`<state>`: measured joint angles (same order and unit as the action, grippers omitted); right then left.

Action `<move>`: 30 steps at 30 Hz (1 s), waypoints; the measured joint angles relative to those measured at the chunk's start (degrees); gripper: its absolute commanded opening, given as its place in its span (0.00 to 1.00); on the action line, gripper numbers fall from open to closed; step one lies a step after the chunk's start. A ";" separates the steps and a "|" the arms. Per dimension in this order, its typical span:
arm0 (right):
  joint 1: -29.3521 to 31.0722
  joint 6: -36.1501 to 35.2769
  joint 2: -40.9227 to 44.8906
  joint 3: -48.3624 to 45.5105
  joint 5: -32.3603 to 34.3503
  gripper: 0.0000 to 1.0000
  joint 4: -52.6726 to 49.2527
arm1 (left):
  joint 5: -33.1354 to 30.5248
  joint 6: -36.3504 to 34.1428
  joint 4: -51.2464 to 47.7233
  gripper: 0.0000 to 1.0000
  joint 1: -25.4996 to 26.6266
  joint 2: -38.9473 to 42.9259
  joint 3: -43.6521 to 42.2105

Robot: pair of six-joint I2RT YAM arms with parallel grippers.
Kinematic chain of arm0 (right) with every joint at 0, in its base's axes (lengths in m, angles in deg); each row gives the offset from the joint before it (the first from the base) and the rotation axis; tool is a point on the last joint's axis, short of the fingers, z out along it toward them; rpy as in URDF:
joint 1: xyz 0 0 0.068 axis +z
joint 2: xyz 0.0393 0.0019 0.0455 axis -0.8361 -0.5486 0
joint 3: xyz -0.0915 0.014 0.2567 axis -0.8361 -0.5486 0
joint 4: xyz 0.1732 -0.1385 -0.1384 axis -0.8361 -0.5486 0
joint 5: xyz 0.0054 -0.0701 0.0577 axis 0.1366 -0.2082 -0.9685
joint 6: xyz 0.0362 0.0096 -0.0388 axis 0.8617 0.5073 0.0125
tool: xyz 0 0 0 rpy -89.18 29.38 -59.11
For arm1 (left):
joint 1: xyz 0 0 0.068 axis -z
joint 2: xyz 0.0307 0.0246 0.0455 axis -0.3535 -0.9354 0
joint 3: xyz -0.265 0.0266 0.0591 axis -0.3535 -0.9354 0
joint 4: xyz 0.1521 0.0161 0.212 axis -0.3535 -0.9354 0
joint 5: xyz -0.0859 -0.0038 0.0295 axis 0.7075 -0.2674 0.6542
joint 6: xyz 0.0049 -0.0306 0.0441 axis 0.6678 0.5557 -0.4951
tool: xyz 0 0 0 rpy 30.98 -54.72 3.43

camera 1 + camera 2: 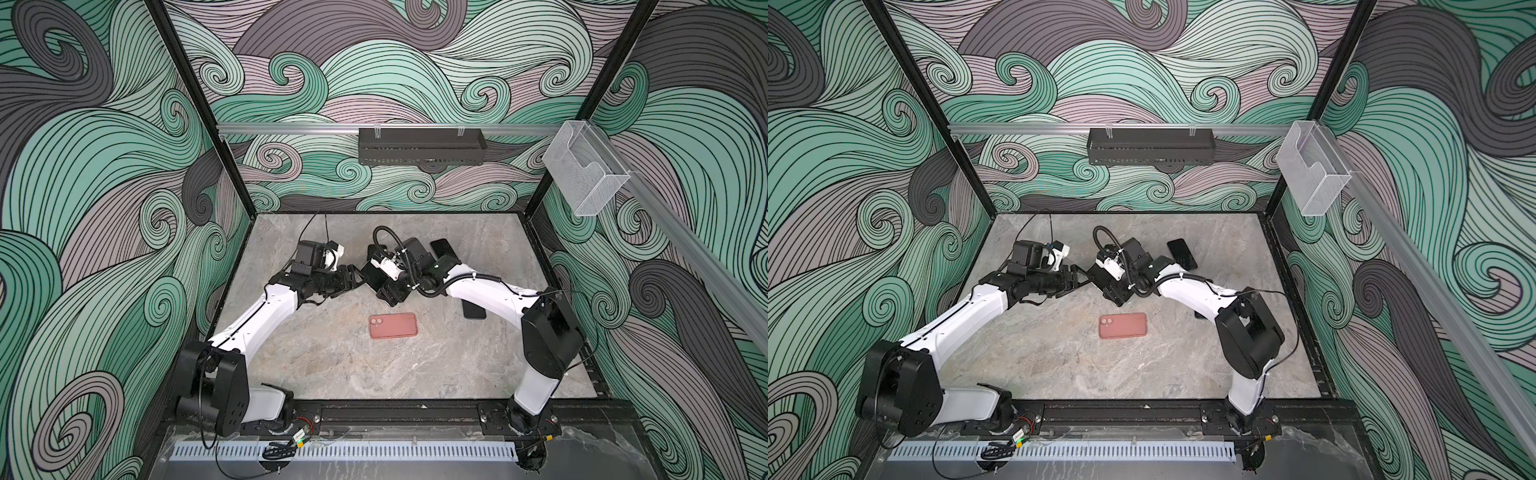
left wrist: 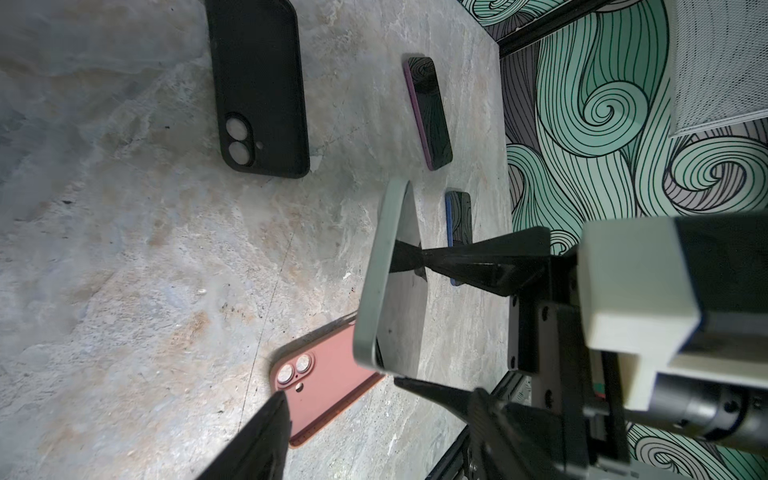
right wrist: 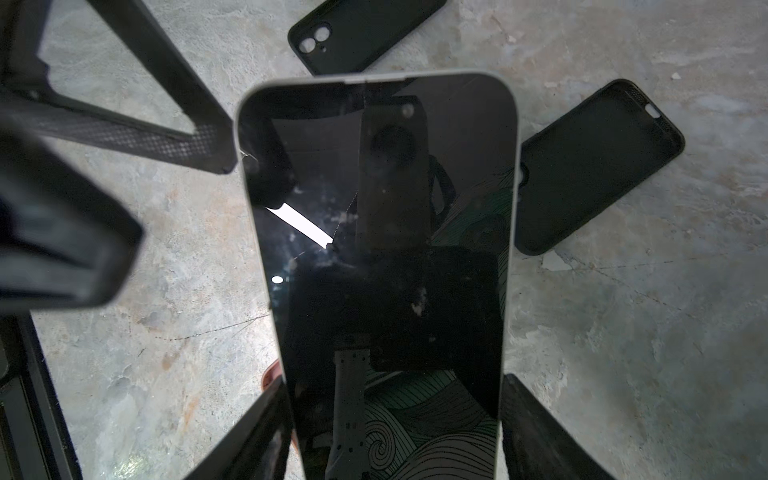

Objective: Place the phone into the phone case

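Marble tabletop; toward the front the pink phone case lies open side up, apart from both arms; beyond it the right gripper clamps the phone by its long edges, raised off the surface; the left gripper, jaws spread, holds its fingertips just short of the phone; a dark phone lies farther back.

Tabletop: gray, looks like stone, with pale marks.
Walls: green, gray and pink swirls all around.
Back rail: silver bar across the back wall.
Black basket: long, with small holes, hangs from the back rail.
White basket: wire mesh, fixed high on the right wall.
Gray strip: long, with many slots, along the front edge.
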<state>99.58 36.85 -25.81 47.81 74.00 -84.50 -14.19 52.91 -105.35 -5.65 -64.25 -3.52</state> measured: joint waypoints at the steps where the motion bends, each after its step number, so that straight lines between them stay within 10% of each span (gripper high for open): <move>1: 0.15 0.00 0.00 0.00 -0.13 0.19 0.00 | 0.33 0.07 -0.02 0.63 -0.17 -0.11 0.00; 12: 1.73 0.00 0.00 -0.11 -1.88 0.18 0.15 | 4.31 0.59 0.07 0.43 -1.95 -2.05 0.70; 22: 1.86 0.13 0.00 -0.81 -2.91 0.20 2.47 | 6.08 1.22 1.68 0.03 -2.78 -2.67 0.70; 30: 1.81 1.03 1.16 -2.69 -2.99 0.52 4.48 | 7.52 1.73 3.63 0.00 -2.93 -2.64 -0.15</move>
<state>101.39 37.88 -24.65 45.12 71.01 -80.02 -6.67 54.64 -101.72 -8.58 -66.90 -3.67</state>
